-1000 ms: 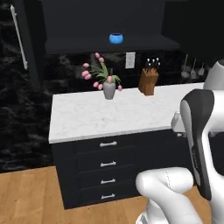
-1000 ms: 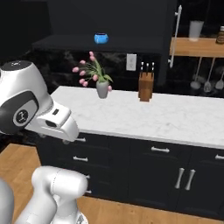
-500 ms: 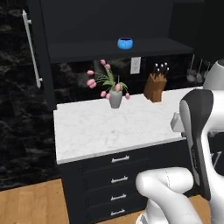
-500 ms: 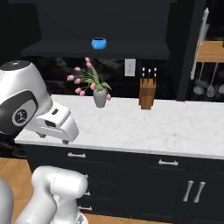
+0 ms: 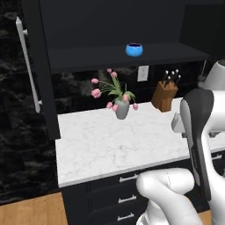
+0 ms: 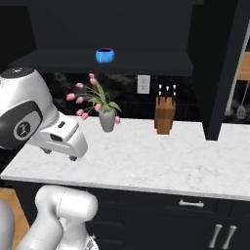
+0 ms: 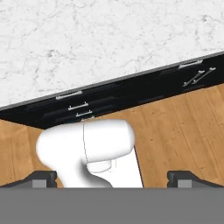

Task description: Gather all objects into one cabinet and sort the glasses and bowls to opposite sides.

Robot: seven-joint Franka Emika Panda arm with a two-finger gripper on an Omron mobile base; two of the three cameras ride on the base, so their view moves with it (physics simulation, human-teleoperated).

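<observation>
the base has driven closer, so the whole scene looms larger. the gripper [image 7: 112,177] hangs wide open and empty in front of the bench [image 5: 110,145]. beyond the flower vase [image 5: 121,109], a blue bowl [image 5: 134,49] sits on the cabinet [image 5: 88,26] shelf.

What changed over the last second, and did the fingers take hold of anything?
The base drove closer to the counter, so both base views shifted; nothing on it moved. The fingers stay spread wide, holding nothing. The blue bowl stays on the cabinet shelf, flower vase and knife block unmoved.
</observation>
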